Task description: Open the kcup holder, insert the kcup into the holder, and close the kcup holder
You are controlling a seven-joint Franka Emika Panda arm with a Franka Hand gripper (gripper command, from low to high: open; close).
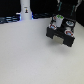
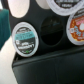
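The black kcup holder stands on the white table toward the exterior view's right. Its tray of round slots shows from above in the wrist view. The kcup, white-rimmed with a dark green top, sits in a slot beside an empty dark slot. In the exterior view it shows as a small white and green thing on the holder. My gripper hangs right above the holder. Its fingers show wide apart in the exterior view, so it is open.
Pods with red-and-white tops fill slots next to the kcup and also show in the exterior view. A white upright object stands at the table's far edge on the exterior view's left, among dark clutter.
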